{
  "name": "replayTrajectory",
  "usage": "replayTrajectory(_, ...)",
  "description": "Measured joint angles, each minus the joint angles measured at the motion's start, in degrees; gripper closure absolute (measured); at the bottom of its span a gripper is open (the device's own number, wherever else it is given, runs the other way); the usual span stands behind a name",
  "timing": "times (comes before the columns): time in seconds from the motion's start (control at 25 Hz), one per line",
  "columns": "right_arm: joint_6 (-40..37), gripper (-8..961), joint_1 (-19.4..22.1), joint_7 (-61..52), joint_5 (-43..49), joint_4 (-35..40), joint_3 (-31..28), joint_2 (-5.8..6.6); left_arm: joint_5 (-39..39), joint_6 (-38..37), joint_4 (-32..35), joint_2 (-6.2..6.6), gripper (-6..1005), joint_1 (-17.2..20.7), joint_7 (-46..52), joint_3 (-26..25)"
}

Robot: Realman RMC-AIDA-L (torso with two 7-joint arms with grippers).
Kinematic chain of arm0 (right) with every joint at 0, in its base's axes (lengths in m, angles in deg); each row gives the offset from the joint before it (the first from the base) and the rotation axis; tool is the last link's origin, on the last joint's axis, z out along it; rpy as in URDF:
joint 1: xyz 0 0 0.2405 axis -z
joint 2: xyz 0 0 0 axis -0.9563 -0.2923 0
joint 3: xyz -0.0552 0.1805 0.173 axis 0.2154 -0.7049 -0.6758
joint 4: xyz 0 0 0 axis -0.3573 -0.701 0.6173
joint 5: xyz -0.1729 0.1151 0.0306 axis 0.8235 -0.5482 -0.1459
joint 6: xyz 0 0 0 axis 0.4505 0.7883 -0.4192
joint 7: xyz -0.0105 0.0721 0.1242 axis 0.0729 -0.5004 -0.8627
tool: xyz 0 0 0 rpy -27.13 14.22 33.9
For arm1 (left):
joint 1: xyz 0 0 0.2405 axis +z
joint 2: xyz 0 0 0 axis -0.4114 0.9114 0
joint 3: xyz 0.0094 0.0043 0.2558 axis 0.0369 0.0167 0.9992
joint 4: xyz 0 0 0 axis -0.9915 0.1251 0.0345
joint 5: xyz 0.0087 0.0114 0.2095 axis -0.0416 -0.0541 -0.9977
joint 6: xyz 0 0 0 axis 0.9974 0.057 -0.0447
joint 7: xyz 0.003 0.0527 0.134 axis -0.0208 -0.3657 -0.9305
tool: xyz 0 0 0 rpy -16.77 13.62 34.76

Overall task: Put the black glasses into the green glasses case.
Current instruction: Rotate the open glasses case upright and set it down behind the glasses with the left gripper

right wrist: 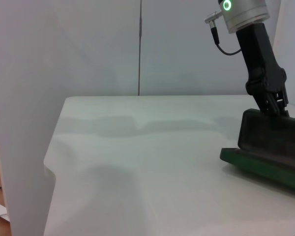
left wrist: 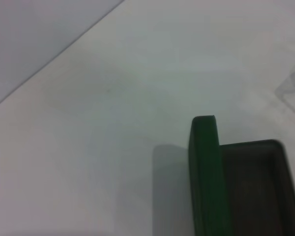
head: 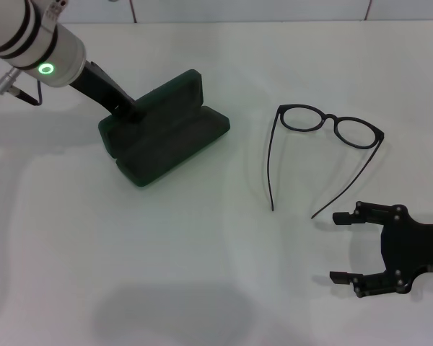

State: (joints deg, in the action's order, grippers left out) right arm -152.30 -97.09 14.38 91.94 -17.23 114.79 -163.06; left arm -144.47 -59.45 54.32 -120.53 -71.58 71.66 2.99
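The green glasses case (head: pixel 175 141) lies open at the left of the white table, with its lid raised and its dark lining showing. My left gripper (head: pixel 130 110) is at the lid's upper edge and looks shut on it; the right wrist view shows its fingers (right wrist: pixel 272 104) on the lid's top. The case also shows in the left wrist view (left wrist: pixel 205 172) and the right wrist view (right wrist: pixel 265 162). The black glasses (head: pixel 330 119) lie to the right of the case, temple arms spread toward the front. My right gripper (head: pixel 334 246) is open and empty, just in front of the glasses' right temple tip.
The white table (head: pixel 202 274) runs to a wall at the back. In the right wrist view the table's edge (right wrist: pixel 54 147) drops off beside a white panel.
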Motion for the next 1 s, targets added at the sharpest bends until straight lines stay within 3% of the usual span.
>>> replayTrajectory(0.28, 0.08, 95, 0.0, 0.04, 0.0, 0.0, 0.0, 0.0, 0.23, -0.43, 0.07, 0.0, 786, 0.01, -0.69, 0.09)
replayTrajectory(0.48, 0.08, 95, 0.02, 0.07, 0.0, 0.0, 0.0, 0.0, 0.7, -0.77, 0.72, -0.21, 791, 0.07, -3.03, 0.09)
replayTrajectory(0.68, 0.07, 95, 0.08, 0.08, 0.0, 0.0, 0.0, 0.0, 2.7, -1.94, 2.96, -0.89, 794, 1.14, -9.9, 0.09)
replayTrajectory(1.0, 0.06, 96, 0.17, 0.09, 0.0, 0.0, 0.0, 0.0, 5.7, -6.17, 7.64, -0.73, 793, 3.31, -26.24, 0.13)
